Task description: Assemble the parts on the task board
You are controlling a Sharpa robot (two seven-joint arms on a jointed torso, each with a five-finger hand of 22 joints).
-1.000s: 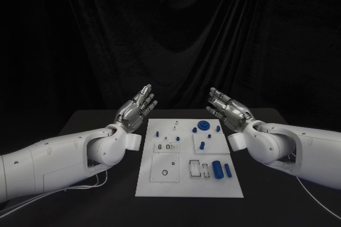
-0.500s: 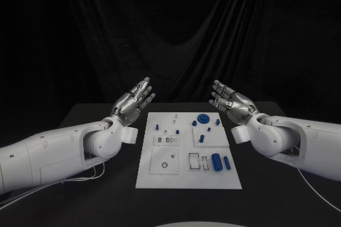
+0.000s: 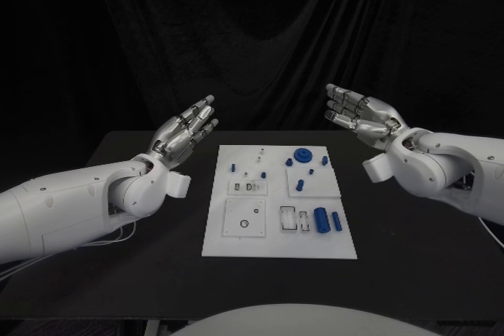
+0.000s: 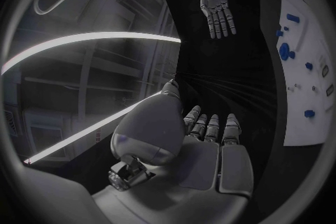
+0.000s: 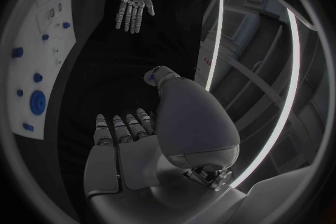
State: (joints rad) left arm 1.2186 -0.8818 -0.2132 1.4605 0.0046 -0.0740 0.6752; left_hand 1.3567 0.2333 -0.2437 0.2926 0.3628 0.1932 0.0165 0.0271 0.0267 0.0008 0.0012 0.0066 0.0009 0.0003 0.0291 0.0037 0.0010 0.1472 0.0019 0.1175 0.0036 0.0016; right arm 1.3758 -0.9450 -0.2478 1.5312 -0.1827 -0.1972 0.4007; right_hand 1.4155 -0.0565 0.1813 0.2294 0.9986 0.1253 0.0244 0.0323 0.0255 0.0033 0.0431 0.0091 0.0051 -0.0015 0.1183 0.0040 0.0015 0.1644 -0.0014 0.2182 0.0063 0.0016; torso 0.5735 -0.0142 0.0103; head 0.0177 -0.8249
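The white task board [image 3: 280, 246] lies in the middle of the black table. Blue parts sit on it: a round gear-like piece [image 3: 302, 155] at the far end, small pegs [image 3: 301, 184] in the middle right, and two cylinders [image 3: 321, 221] near the front right. My left hand [image 3: 186, 131] is raised above the table left of the board, fingers straight and apart, holding nothing. My right hand [image 3: 361, 114] is raised to the right of the board, also open and empty. The left wrist view shows the board's edge [image 4: 302, 123] and my right hand [image 4: 217, 9]; the right wrist view shows my left hand [image 5: 134, 3].
The board has white sub-plates with slots and a ring hole [image 3: 245, 224]. Bare black table [image 3: 126, 270] lies on both sides of the board and in front of it. A black curtain hangs behind the table.
Both hands have moved only a little, staying at about the same height. The camera has shifted too, so the board sits a little higher in the picture.
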